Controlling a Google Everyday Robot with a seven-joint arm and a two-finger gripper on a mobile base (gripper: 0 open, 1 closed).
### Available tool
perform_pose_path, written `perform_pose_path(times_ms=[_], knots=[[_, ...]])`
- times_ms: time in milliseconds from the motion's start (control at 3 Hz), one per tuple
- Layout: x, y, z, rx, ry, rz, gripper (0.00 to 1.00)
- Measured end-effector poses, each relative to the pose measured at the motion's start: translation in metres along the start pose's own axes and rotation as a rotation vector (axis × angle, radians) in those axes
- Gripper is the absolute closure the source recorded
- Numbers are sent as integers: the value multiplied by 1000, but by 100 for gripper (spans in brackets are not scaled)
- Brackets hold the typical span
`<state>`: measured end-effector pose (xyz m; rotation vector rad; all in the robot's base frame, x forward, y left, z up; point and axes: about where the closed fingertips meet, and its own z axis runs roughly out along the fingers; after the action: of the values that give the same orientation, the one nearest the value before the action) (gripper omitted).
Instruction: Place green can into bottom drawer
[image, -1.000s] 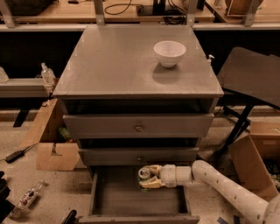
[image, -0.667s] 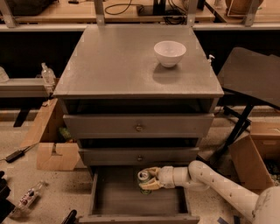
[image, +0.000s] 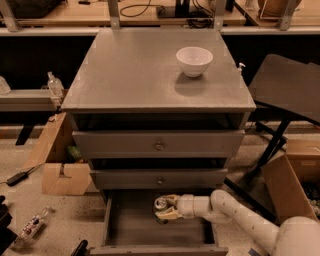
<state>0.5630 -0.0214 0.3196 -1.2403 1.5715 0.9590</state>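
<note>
The bottom drawer (image: 131, 227) is pulled open at the foot of the grey cabinet, a wide shallow tray. My gripper (image: 162, 208) reaches in from the right, low over the back right part of the drawer. Its tan fingers (image: 167, 215) are closed around the green can (image: 161, 204), whose silver top shows between them. The can is held upright above the drawer floor, partly hidden by the fingers. My white arm (image: 235, 215) runs off to the lower right.
A white bowl (image: 194, 60) sits on the cabinet top (image: 125, 75). Two knobbed drawers (image: 159, 146) above are closed. Cardboard boxes stand at left (image: 62, 177) and right (image: 287, 192). A dark folding table (image: 287, 85) is at right.
The gripper with the can has shifted slightly left and a little lower inside the bottom drawer. Nothing else moved.
</note>
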Motion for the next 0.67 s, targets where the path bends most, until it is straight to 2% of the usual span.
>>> perform_pose_path(times_ms=[333,667], knots=[[38,-9,27,1,-62,-39,100],[66,-16,52,-24,-33,-84,100]])
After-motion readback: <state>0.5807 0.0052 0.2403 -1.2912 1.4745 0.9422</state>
